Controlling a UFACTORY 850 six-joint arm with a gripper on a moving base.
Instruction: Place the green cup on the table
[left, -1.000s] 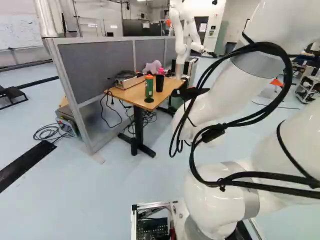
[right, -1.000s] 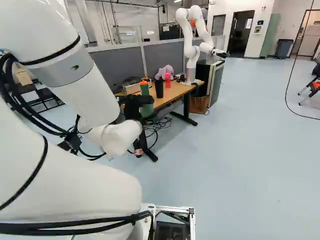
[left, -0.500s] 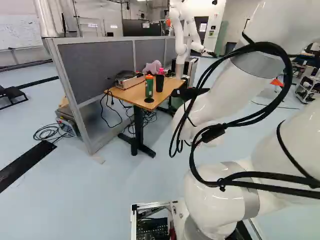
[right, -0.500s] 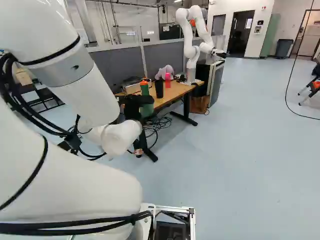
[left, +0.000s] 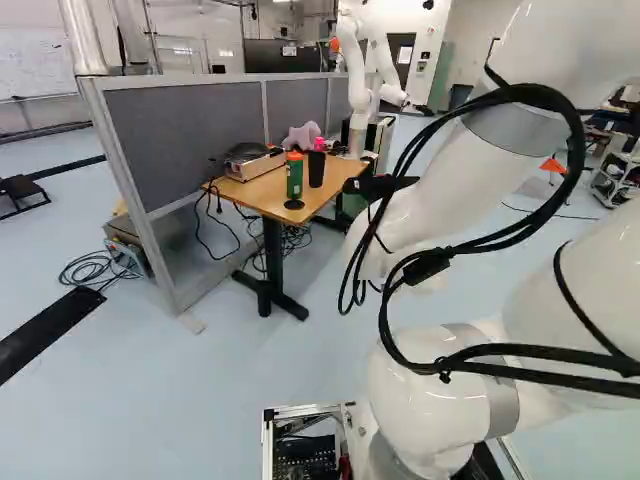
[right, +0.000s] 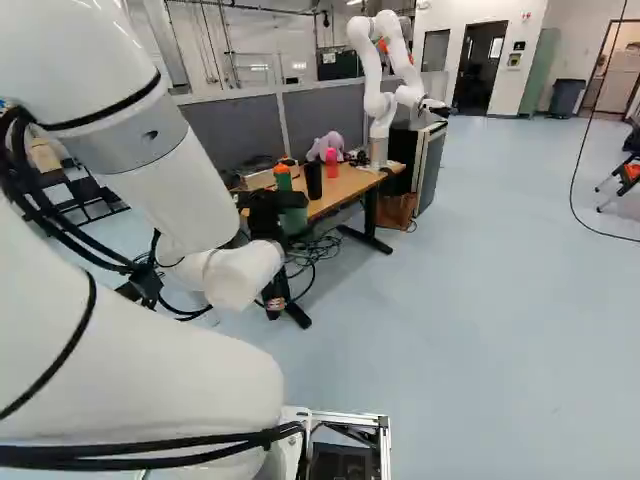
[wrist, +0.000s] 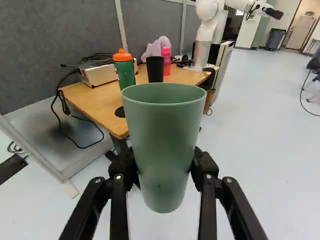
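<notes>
Beside the table (right: 345, 187), right base view first, the gripper (right: 265, 208) holds the green cup (right: 294, 215) clear of the tabletop. On the table are a green bottle (right: 283, 181) with an orange lid and, next to it, a black cup (right: 313, 182).

In the left base view, a metal box (left: 262, 165) sits on the table's partition side, and a black disc (left: 293, 204) lies near its closest edge.

Seen from the wrist, the gripper (wrist: 165, 167) has its fingers set wide, one against each side of the green cup, which is upright, mouth up. Toward the table's far end are a pink bottle (wrist: 166, 61), a lilac plush (wrist: 156, 48) and another robot (wrist: 201, 50).
</notes>
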